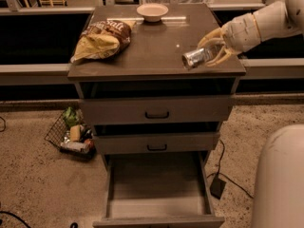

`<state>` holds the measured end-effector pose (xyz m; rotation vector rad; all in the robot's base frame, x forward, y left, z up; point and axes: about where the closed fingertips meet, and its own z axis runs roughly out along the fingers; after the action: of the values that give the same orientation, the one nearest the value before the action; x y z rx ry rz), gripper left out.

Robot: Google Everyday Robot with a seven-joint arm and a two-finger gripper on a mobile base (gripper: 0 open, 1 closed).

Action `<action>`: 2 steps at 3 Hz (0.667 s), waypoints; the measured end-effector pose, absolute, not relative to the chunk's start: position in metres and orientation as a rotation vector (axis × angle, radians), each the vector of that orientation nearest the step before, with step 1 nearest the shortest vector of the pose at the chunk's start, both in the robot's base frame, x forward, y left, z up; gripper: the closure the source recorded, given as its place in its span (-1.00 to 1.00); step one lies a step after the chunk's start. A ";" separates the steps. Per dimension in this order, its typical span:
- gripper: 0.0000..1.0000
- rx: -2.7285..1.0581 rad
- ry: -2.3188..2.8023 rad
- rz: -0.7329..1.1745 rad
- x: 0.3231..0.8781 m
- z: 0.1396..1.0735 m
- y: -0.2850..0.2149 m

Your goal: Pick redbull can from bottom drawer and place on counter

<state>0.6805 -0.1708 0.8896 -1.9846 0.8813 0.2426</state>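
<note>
My gripper (213, 49) is shut on the redbull can (196, 57), a shiny silver can held tilted on its side. It hangs just above the right front part of the counter (156, 46), the glossy grey-brown top of the cabinet. The arm comes in from the upper right. The bottom drawer (156, 189) is pulled wide open below, and its plain grey inside shows nothing in it.
A chip bag (102, 39) lies on the counter's left side and a small white bowl (152, 12) stands at its back edge. The two upper drawers with black handles stand slightly ajar. A wire basket of items (71, 132) sits on the floor at the left. A black cable and box (218, 184) lie at the right.
</note>
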 end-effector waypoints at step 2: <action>1.00 -1.789 0.876 0.263 0.728 0.915 -0.151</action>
<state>0.7276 -0.1514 0.9151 -1.7891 0.8757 0.2625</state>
